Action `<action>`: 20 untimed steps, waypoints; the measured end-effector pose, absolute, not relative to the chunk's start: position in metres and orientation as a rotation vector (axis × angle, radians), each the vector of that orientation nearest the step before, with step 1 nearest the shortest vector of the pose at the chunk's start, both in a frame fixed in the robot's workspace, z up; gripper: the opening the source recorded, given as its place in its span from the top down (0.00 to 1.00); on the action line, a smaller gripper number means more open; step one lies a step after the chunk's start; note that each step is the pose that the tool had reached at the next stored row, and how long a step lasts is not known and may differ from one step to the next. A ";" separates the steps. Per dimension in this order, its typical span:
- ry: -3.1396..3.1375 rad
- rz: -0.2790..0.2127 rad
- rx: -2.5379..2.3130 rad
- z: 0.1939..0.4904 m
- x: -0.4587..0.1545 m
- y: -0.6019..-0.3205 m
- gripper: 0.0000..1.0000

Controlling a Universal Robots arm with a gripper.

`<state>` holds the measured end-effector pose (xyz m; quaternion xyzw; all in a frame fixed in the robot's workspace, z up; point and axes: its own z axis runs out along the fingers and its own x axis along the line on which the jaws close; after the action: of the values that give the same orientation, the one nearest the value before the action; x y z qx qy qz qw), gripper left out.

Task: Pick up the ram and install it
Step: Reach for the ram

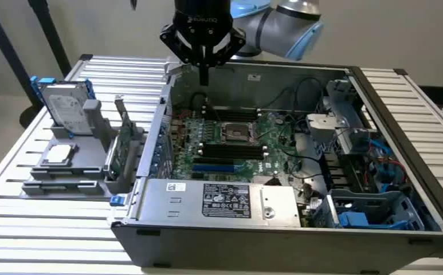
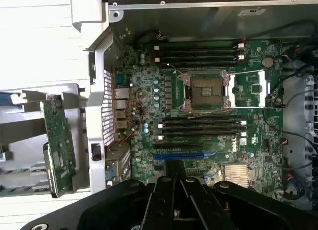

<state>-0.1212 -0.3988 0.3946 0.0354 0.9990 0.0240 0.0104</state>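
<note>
**Clerk:** State of the claw?

**Inspector:** Fingers pressed together, nothing between them. It hangs above the open computer case, over the left part of the motherboard.

**Clerk:** And the ram?

**Inspector:** Not installed. The memory slots show black and bare. A green board stands on edge in the grey rack on the worktop, outside the case and just beside its wall. That board is a broader card; the ram is the thin sticks in the long, low holders at the rack's near end.

**Clerk:** Bearing?

**Inspector:** To the exterior view's left of the claw and nearer that camera, well apart from it. Its long axis runs square to the case wall, roughly parallel to the slots.
</note>
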 end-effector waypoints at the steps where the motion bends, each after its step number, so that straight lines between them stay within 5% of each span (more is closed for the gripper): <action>1: 3.118 0.075 0.110 0.395 -0.121 -0.399 0.89; 20: 3.118 0.075 0.110 0.395 -0.145 -0.399 0.89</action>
<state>-0.1454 -0.3988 0.3947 0.0353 0.9990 0.0240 0.0104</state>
